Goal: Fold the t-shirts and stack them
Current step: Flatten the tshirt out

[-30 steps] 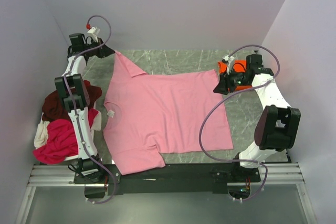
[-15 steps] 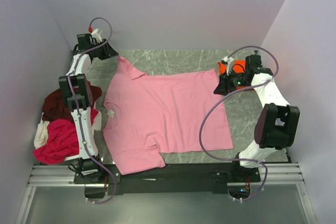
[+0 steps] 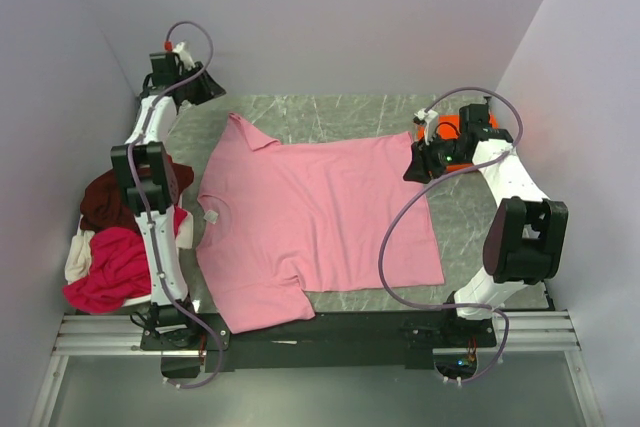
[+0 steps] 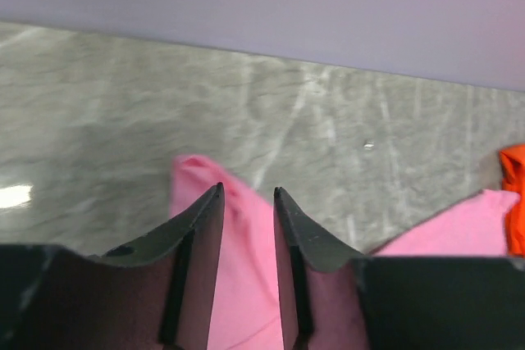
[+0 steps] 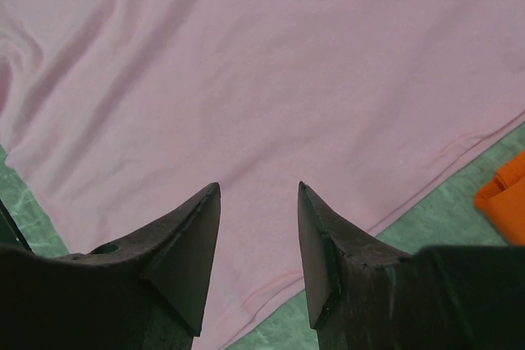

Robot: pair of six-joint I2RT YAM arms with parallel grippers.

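Top external: light pink soft cloth t-shirt (image 3: 320, 212) spread flat on grey marbled table (image 3: 330, 112).
Left gripper (image 4: 246, 192): parted slightly, empty, near sleeve (image 4: 193, 174).
Right gripper (image 5: 258, 188): parted, empty, over hem (image 5: 459, 149).

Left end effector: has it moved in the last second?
Yes. The left end effector has pulled away from the sleeve of the pink shirt, toward the back wall, judged against the table edge.

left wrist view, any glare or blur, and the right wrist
left wrist: a white glare spot on the marble table at the left edge, the stone slightly soft; right wrist: even light, no glare, the pink t-shirt and its hem clear
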